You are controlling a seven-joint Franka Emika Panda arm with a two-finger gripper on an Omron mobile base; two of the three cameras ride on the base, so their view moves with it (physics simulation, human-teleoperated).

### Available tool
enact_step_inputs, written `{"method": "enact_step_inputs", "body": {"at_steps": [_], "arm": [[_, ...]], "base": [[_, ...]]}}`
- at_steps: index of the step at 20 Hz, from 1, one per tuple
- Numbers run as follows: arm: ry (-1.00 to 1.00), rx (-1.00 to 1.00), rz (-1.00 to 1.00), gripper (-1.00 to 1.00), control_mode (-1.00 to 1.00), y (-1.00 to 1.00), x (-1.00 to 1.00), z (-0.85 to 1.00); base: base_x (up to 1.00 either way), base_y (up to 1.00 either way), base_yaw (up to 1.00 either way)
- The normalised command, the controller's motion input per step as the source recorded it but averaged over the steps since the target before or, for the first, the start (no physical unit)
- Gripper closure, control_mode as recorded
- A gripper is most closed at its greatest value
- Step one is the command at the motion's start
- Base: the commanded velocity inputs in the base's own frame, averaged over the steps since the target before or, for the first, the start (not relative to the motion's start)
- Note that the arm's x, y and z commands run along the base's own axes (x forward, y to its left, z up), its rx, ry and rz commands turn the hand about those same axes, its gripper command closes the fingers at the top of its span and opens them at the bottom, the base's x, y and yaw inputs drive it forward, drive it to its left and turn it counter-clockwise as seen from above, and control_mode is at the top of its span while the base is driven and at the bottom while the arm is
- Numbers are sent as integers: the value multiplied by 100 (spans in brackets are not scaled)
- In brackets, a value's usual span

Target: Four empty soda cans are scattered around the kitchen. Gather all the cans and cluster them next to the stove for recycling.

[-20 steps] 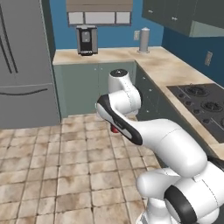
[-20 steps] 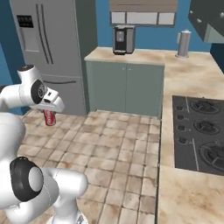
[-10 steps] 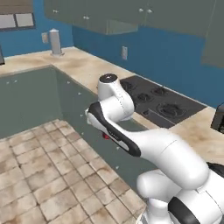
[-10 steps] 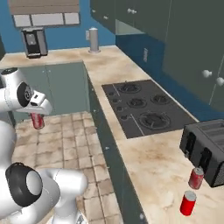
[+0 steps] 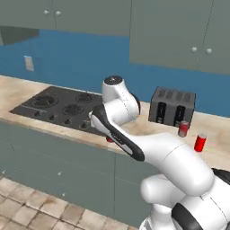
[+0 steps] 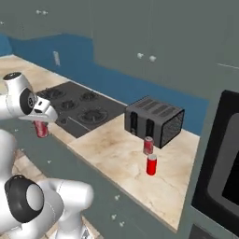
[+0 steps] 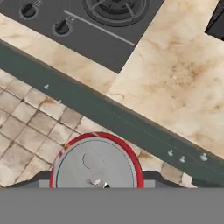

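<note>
Going left to right: the stove (image 5: pixel 63 108) is sitting flush in the beige surface (image 6: pixel 121 154), with its knobs running along the front edge. Just right of it, the arm is hanging out over the cabinet front with the end effector (image 6: pixel 43 122) clamped on a red soda can (image 6: pixel 41 129). In the hand view the can's silvery top (image 7: pixel 95 165) is sitting right between the dark fingertips, so it's a narrow grip on the can, not an empty pinch. The can itself is floating above surface height, out over the tiled floor (image 7: pixel 30 131) rather than over the marble.

Further right, the black toaster (image 6: pixel 153 120) is sitting against the blue wall, and two more cans (image 6: pixel 149 145) are standing close together in front of it, near but not touching.

What could go wrong, I reckon: the can is high and outside the edge, so lowering it without swinging it inward first could be knocking it into the surface lip and twisting it out of the grip. Setting it down too close to the pair could be tipping them. Also, dropping it on the burners instead of beside them wouldn't be counting.
</note>
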Motion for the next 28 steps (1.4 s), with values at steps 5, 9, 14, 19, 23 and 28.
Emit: {"method": "enact_step_inputs", "body": {"at_steps": [5,9,14,19,23,28], "arm": [[0,0,0,100,100,0,0,0],[0,0,0,100,100,0,0,0],[0,0,0,100,100,0,0,0],[0,0,0,100,100,0,0,0],[0,0,0,100,100,0,0,0],[0,0,0,100,100,0,0,0]], "base": [[21,8,-73],[19,17,-68],[19,33,-58],[14,43,-48],[0,53,-31],[-11,61,-7]]}}
